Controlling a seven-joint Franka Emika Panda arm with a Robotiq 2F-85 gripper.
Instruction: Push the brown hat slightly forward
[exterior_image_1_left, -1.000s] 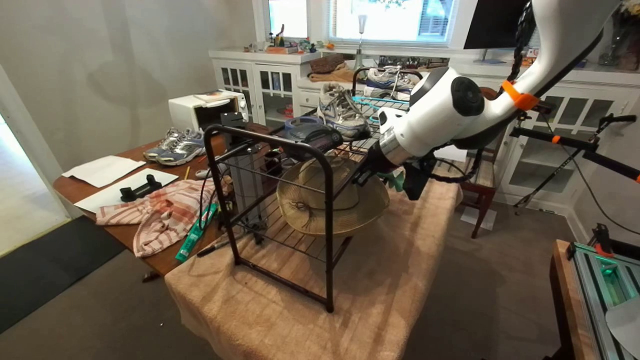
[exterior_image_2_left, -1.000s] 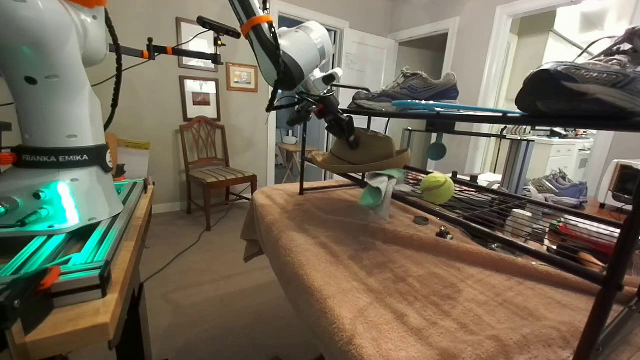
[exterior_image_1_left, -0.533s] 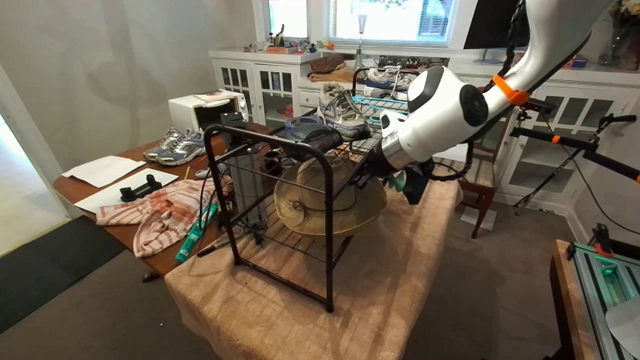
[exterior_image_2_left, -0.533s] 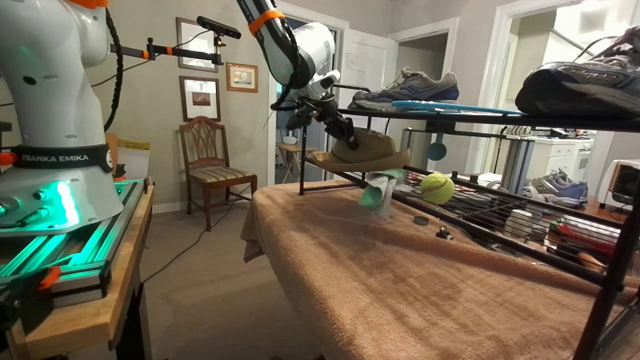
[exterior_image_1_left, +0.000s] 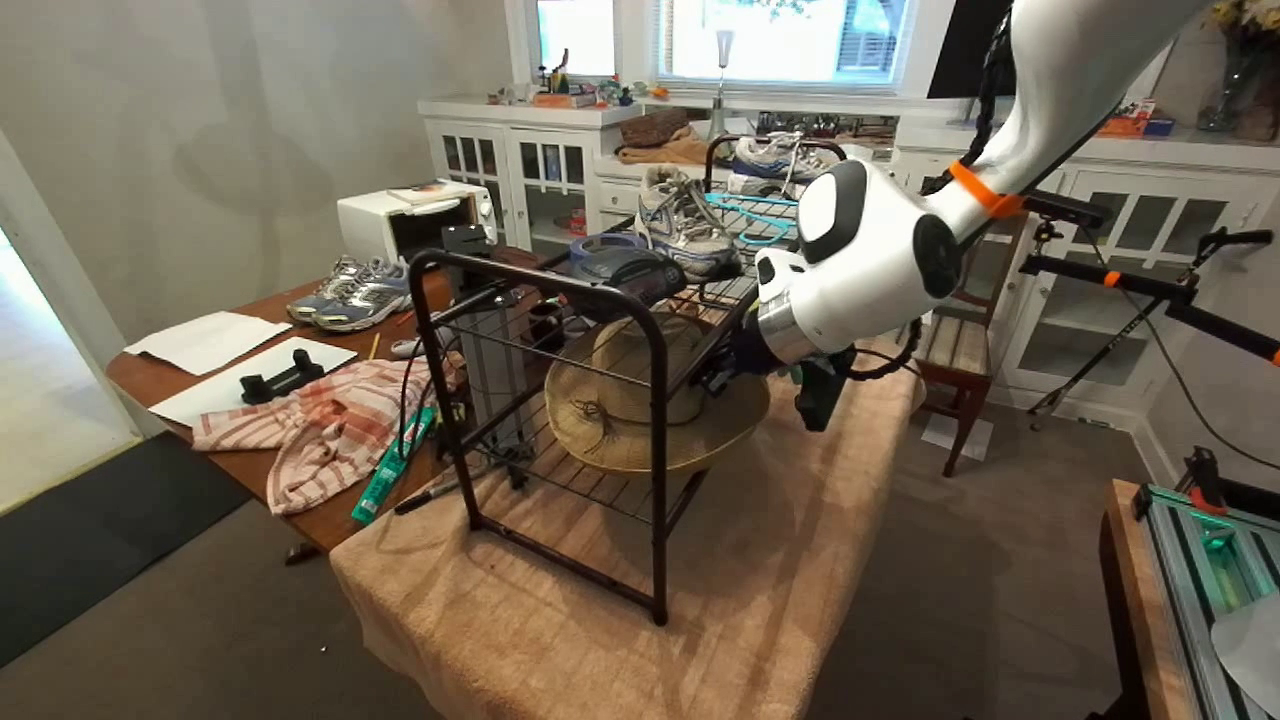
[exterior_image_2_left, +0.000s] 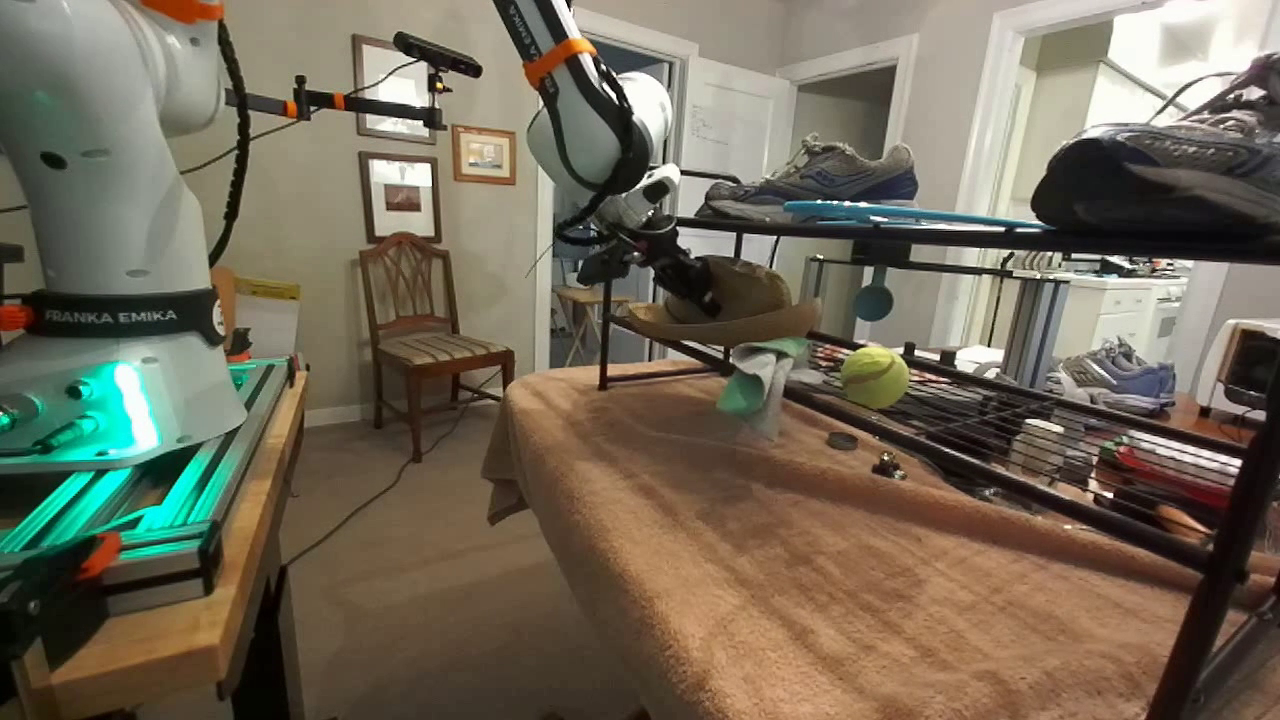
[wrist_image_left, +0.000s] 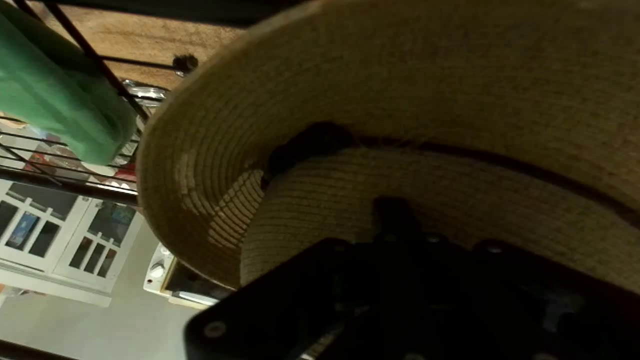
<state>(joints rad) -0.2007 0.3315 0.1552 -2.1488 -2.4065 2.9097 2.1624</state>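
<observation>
The brown hat (exterior_image_1_left: 640, 440) sits crown up on the lower shelf of the black wire rack (exterior_image_1_left: 570, 590). In an exterior view, its crown (exterior_image_2_left: 755, 290) is under the rack's top tier and its brim reaches the shelf's edge. The hat (wrist_image_left: 320, 200) fills most of the wrist view, with its dark band across the crown's base. My gripper (wrist_image_left: 390, 212) has its fingers together and nothing between them. In both exterior views, the gripper (exterior_image_2_left: 708, 300) slants down against the side of the crown; it also shows here (exterior_image_1_left: 708, 382) behind the rack post.
The rack's top tier holds shoes (exterior_image_1_left: 690, 235), a black device (exterior_image_1_left: 625, 275) and a blue hanger (exterior_image_2_left: 880, 211) just above my wrist. A green-white cloth (exterior_image_2_left: 762, 380) hangs below the brim beside a tennis ball (exterior_image_2_left: 875, 377). A tan blanket (exterior_image_2_left: 800, 560) covers the table.
My gripper has moved lower along the crown, and the arm has swung inward. The hat has shifted slightly left in an exterior view, away from the arm, with its crown dented or tilted a little.
</observation>
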